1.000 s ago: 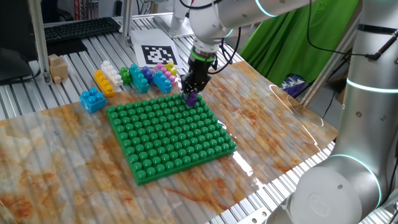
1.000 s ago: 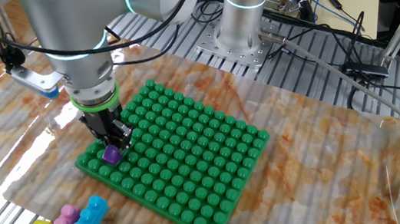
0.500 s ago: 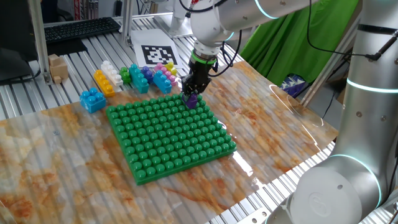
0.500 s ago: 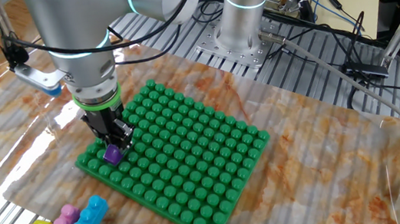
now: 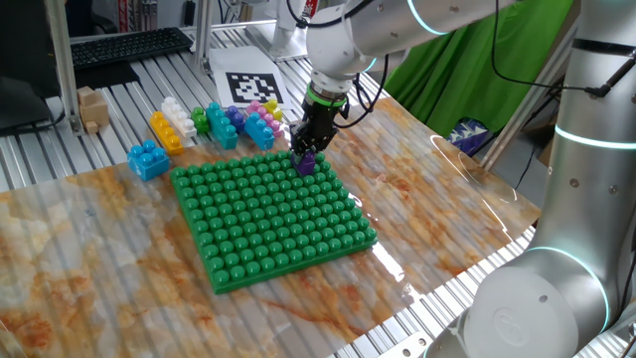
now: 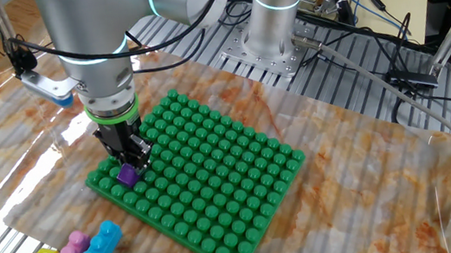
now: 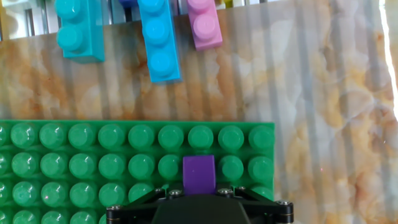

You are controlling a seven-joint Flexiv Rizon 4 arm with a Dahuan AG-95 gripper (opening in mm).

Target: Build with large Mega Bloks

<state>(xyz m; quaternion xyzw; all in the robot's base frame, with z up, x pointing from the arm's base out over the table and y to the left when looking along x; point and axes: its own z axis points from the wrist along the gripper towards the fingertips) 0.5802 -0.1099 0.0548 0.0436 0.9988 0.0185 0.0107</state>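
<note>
Your gripper (image 6: pixel 128 164) points straight down, its fingers pinching a small purple block (image 6: pixel 127 175) that sits on the green baseplate (image 6: pixel 218 206) near one corner. Just beyond the hand, off the plate's edge, lie the loose Mega Bloks (image 5: pixel 231 123), well apart from it.

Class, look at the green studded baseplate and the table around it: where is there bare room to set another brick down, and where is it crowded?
Nearly all of the baseplate is bare; only its corner nearest the loose bricks is taken, where the gripper holds a purple brick. Bare marbled tabletop borders the plate's other sides. It is crowded at the brick pile beside the printed marker.
</note>
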